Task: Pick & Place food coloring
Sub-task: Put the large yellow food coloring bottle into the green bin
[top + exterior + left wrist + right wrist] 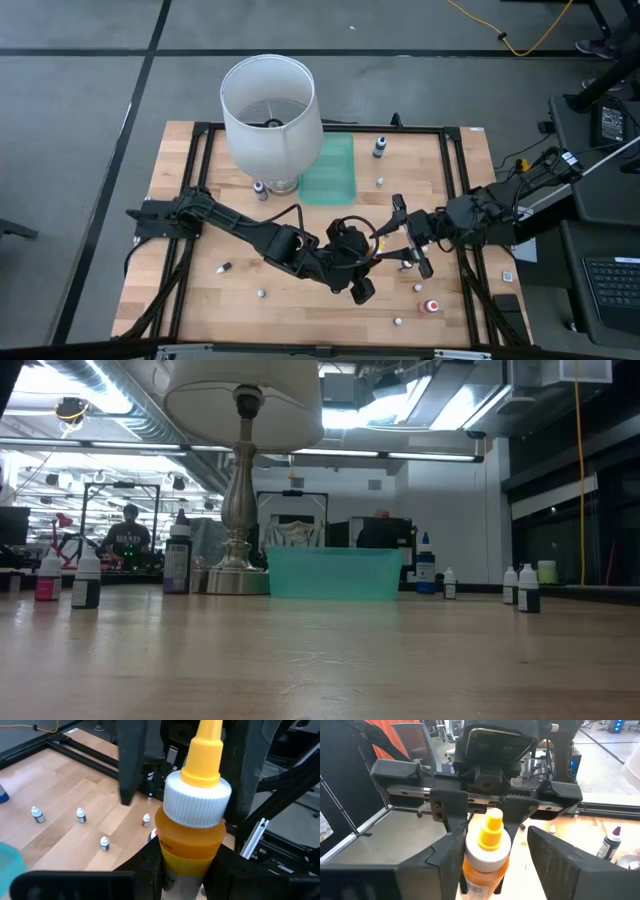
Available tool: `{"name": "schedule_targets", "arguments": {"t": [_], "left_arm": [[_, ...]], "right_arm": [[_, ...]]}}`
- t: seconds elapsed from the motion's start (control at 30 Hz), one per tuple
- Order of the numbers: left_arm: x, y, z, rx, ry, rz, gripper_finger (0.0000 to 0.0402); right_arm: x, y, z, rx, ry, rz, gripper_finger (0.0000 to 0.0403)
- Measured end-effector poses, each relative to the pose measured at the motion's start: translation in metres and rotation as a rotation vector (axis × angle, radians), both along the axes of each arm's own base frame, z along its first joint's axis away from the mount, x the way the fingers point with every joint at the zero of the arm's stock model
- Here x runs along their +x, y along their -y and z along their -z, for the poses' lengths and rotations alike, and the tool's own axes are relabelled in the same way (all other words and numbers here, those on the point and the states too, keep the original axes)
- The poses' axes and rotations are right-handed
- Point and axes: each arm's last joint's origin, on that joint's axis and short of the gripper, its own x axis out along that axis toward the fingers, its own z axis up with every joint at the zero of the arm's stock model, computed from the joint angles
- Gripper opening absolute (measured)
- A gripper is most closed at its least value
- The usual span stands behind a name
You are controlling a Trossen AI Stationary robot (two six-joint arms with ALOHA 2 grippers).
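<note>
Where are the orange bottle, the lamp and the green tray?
orange bottle (192,837), left wrist view, on its orange body.
lamp (270,120), high view, on the white shade.
green tray (335,575), low view, on its front wall.

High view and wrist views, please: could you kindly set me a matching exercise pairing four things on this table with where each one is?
Things:
1. orange bottle
2. green tray
3. red bottle
4. lampshade

Places:
A. standing near the front right corner of the table
B. clamped in the left gripper
C. lying flat beside the lampshade
D. white, standing tall at the far side

Pairs: 1-B, 2-C, 3-A, 4-D
</note>
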Motion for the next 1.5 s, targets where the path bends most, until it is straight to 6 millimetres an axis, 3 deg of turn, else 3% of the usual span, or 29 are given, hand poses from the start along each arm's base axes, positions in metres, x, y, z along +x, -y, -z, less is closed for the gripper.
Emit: {"name": "schedule_targets", "arguments": {"t": [0.27,0.43,0.6,0.9,1.2,1.5], "left_arm": [[0.000,0.000,0.000,0.005,-0.001,-0.007,0.0090],[-0.001,0.000,0.000,-0.002,-0.004,-0.010,0.0101],[-0.012,0.002,-0.002,-0.061,-0.042,-0.050,0.0149],[-0.053,0.036,-0.007,-0.084,-0.117,-0.059,0.0246],[-0.096,0.068,0.003,-0.014,-0.165,-0.173,0.0250],[-0.137,0.078,0.010,0.106,-0.195,-0.295,0.0244]], "right_arm": [[0.000,-0.001,0.000,0.003,-0.004,-0.018,0.0122],[-0.001,0.000,0.000,0.006,-0.003,-0.017,0.0121],[-0.002,0.003,0.000,0.019,-0.016,0.015,0.0121],[0.000,0.024,0.005,0.019,-0.087,0.121,0.0121],[0.016,0.076,0.008,-0.036,-0.103,0.342,0.0122],[0.033,0.142,0.026,-0.067,-0.192,0.599,0.0123]]}}
